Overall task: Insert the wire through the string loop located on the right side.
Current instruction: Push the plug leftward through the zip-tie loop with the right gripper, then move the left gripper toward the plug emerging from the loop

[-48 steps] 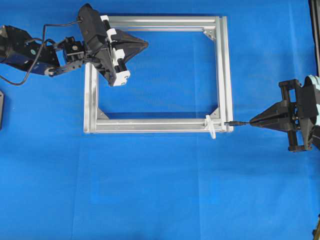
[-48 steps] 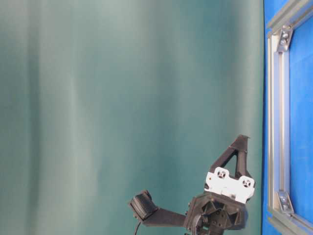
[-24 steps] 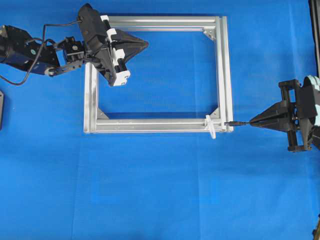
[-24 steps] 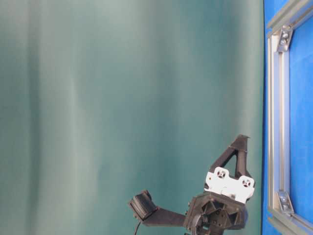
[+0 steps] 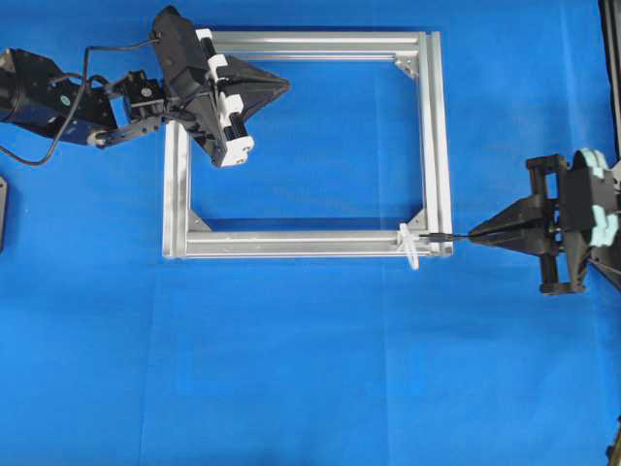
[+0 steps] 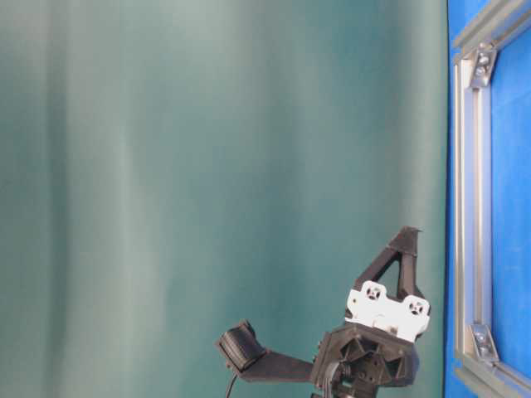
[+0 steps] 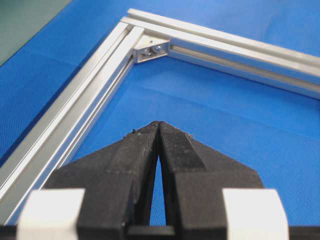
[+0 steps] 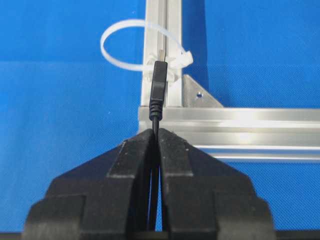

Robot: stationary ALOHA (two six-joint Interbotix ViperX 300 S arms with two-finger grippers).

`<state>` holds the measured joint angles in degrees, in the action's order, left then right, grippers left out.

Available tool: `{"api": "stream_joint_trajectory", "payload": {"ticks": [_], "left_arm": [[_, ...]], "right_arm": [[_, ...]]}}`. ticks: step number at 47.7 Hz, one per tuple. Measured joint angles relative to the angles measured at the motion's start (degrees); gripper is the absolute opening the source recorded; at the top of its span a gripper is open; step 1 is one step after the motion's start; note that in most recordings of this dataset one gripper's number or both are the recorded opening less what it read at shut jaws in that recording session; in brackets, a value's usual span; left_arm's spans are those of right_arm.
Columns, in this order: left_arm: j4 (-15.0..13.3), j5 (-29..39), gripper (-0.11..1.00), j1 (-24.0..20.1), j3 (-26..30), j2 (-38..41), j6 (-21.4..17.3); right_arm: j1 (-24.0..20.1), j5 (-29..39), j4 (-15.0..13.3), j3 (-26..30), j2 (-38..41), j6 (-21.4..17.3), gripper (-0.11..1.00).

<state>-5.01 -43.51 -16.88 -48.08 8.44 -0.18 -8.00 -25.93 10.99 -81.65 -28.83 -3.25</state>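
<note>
Right hand (image 5: 473, 235) advanced, wire (image 8: 158, 85) over frame (image 8: 159, 30), beside string loop (image 8: 120, 45)

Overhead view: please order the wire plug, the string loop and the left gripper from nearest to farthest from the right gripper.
1. Wire plug, just left of the right gripper, over the frame's corner.
2. String loop, farther left on the frame's near bar.
3. Left gripper, far across, at the frame's far-left corner.

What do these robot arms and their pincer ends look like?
Both arms are matte black with loose black cables. The left gripper has two long, tapering black fingers with ridged inner faces, mounted on white plastic blocks. The right gripper has the same wedge-shaped fingers, with a pale mint-coloured part behind.
</note>
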Motion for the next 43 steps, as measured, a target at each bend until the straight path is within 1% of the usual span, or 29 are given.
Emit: {"api": "stream_joint_trajectory", "payload": {"ticks": [14,22,31,43], "left_arm": [[0.0,0.1,0.0,0.0,0.0,0.0,0.0],[0.0,0.0,0.0,0.0,0.1,0.0,0.0],[0.0,-0.1,0.0,0.1,0.1,0.0,0.0],[0.0,-0.2,0.0,0.0,0.1,0.0,0.0]], "right_arm": [[0.0,-5.0,-0.7,4.9,10.2,0.0,-0.04],[0.0,-7.4,-0.7,7.4,14.2,0.0,-0.04],[0.0,-7.9,-0.7,9.1,16.3,0.0,-0.04],[0.0,-8.0,-0.7,9.2,16.6,0.0,-0.04]]}}
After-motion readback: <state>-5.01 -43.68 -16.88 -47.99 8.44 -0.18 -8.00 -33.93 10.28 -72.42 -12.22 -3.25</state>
